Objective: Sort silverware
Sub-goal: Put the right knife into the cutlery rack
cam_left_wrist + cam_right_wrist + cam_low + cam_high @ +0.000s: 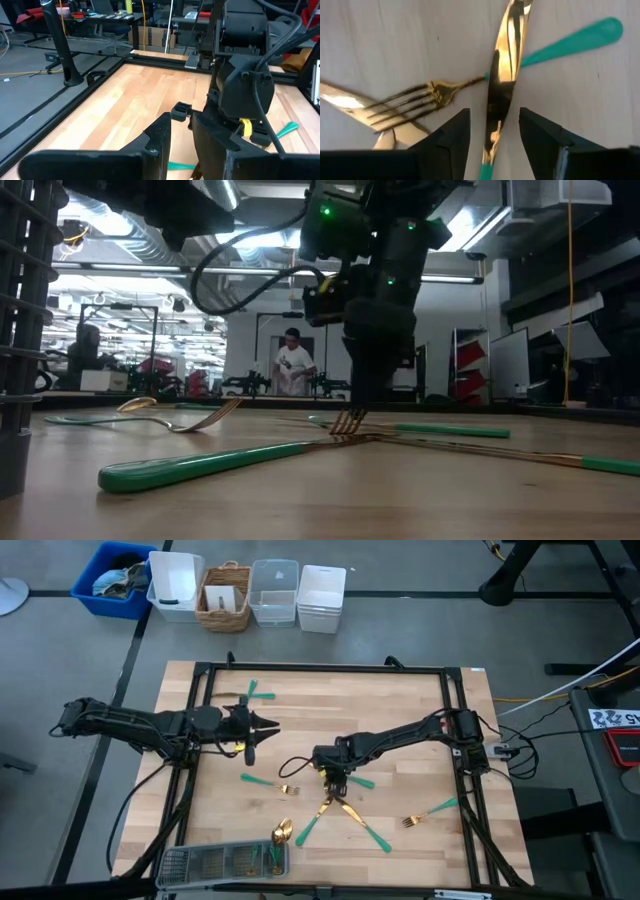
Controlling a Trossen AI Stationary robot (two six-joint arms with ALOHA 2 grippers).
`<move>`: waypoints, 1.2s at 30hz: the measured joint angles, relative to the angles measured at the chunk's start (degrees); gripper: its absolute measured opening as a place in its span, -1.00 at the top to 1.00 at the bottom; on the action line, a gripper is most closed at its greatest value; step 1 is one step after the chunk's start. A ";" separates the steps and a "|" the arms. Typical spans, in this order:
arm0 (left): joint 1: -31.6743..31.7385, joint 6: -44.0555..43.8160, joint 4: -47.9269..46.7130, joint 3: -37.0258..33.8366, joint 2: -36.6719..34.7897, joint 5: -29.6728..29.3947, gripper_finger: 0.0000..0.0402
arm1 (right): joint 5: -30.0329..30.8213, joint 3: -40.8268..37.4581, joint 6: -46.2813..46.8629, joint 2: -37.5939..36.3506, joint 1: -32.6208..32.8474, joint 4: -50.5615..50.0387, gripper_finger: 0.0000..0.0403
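The right gripper (490, 137) is pointing straight down over the middle of the table (400, 700), its fingers (454, 131) standing apart with a gold knife (502, 85) lying between them, not gripped. A fork (415, 102) is lying just beside the knife, its teal handle (575, 40) crossing under the blade. In the low view the fingers are reaching down to the crossed pieces (345, 425), and a long teal handle (210, 463) is lying nearest the camera.

From above, this crossed cluster (335, 808) is sitting below the right gripper (334, 783), with another fork (430, 812) off to the right and one (265, 783) to the left. A spoon (283, 831) is resting at the edge of the tray (200, 862) at the near edge of the table, with a few pieces already in the tray's right-hand end. More teal handles (257, 693) are lying near the far side.

The left gripper (268, 723) is hanging above the table's left part, well apart from the cluster; its fingers (157, 135) are standing slightly apart with nothing seen between them.
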 joint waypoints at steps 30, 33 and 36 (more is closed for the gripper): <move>-0.02 0.00 -2.63 -0.02 0.04 -0.02 0.64 | 4.21 0.20 -1.35 3.31 -0.27 1.22 0.50; -0.01 0.00 -2.63 -0.02 0.04 0.00 0.64 | 3.50 0.18 -1.49 3.33 -0.60 1.16 0.68; -0.01 0.00 -2.63 -0.02 0.04 0.01 0.64 | 3.08 0.15 -1.49 3.35 -0.72 1.17 0.75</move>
